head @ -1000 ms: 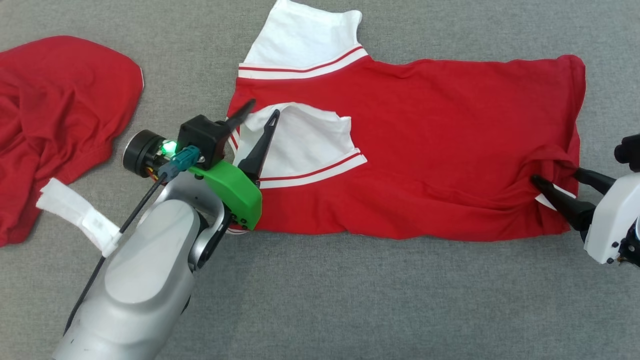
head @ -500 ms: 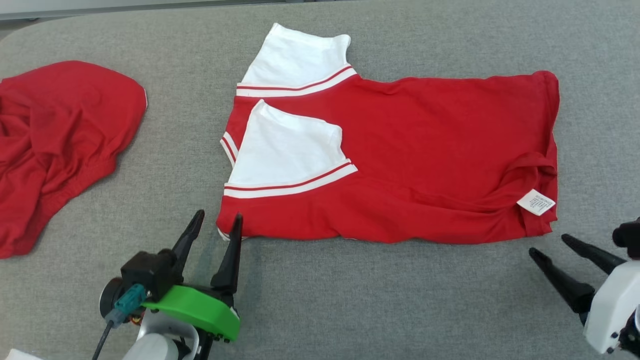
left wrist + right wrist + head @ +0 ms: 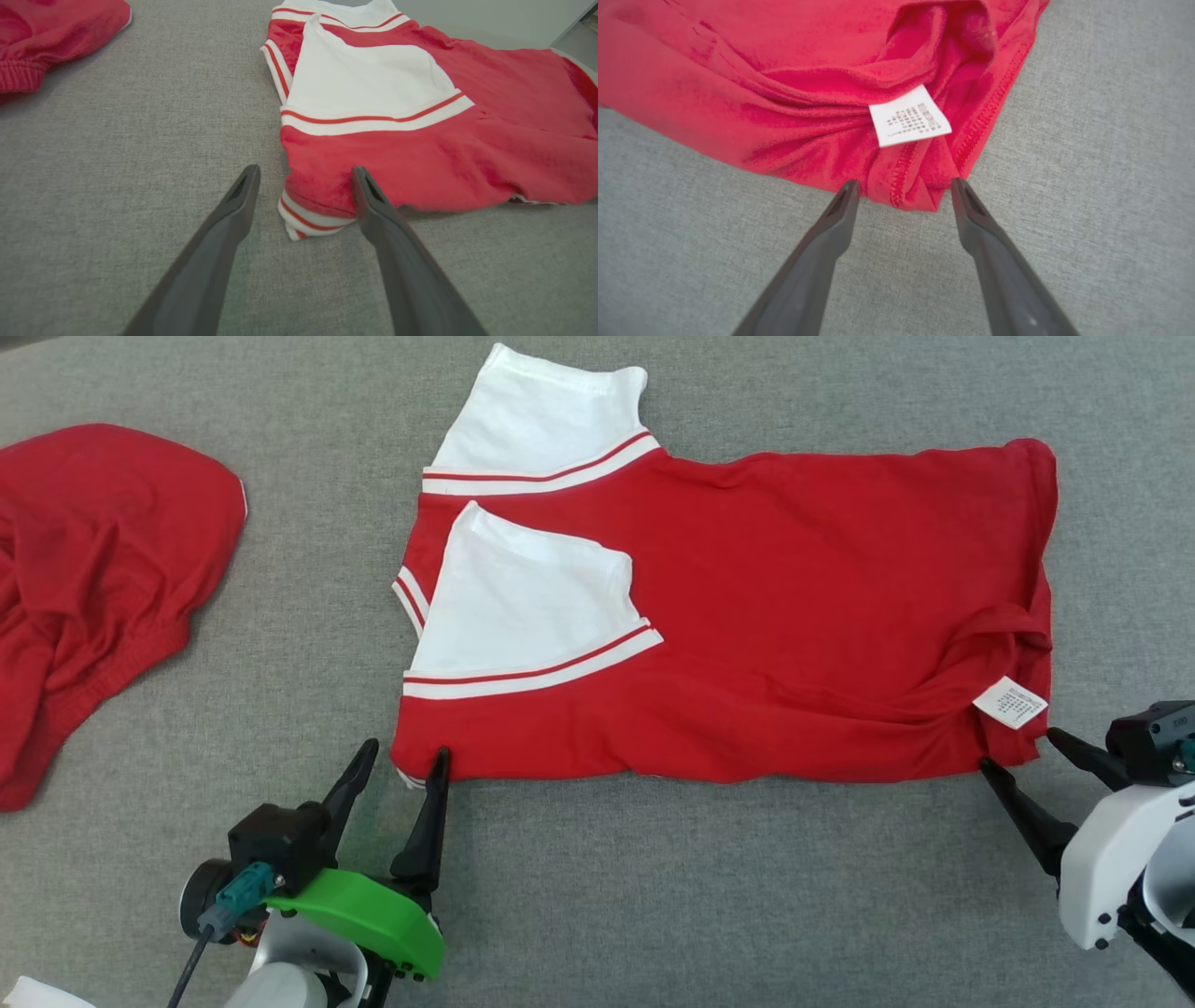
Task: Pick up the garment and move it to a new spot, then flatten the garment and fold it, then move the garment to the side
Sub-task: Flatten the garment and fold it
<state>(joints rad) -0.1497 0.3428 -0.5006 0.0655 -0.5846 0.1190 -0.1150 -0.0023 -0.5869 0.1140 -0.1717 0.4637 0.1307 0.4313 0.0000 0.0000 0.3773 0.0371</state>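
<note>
The only writing I can find is on a small white care label, sewn at the hem by the garment's near right corner. In my right wrist view the label lies face up with several short rows of dark print, too small and soft for me to read. I see no brand mark or logo.

The garment is a red short-sleeved shirt lying across the middle of the bench, its long way running left to right. It is doubled over on itself, with the sleeve end to my left and the hem end to my right. Both sleeves are white and edged with a white band carrying a thin red stripe. One sleeve sticks out toward the bench's far edge, and the other sleeve is folded flat on top of the red body. The cloth is mostly smooth but bunches into creases around the label.

My left claw is spread wide and holds nothing. Its fingers straddle the near left corner, where a striped white edge peeks out in the left wrist view. My right claw is also wide open and empty, its tips at either side of the near right hem corner. I cannot tell whether they touch the cloth.

A second red garment lies crumpled toward the bench's left side, well apart.
</note>
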